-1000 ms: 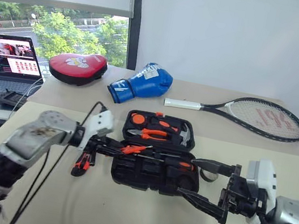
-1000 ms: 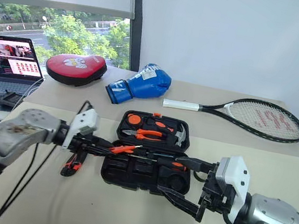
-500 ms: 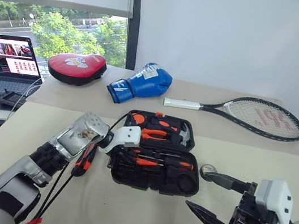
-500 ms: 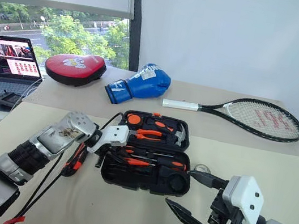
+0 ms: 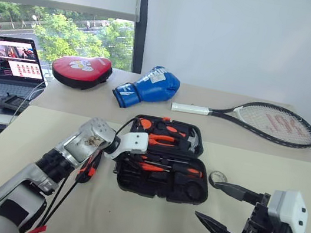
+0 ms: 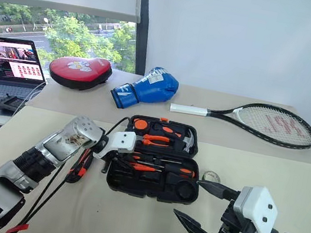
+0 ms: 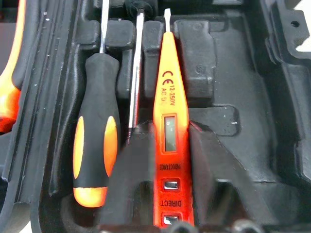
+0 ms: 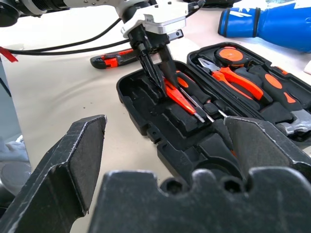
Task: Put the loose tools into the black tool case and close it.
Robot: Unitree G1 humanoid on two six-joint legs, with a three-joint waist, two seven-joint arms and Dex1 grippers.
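L pincer astride tester screwdriver in case (mid-tray); R pincer wide

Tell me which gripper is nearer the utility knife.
Left. The left gripper is in the case, its fingers either side of the orange tester, just beside the utility knife. The right gripper hangs open beyond the case's other end.

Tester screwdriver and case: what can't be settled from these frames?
- Tester screwdriver: butt end hidden between the left gripper fingers, wrist view; released or not, unclear.
- Case: front-left recesses masked by the left gripper, head views.
- Utility knife: partly behind the left arm.
- Tape roll: too small to confirm.
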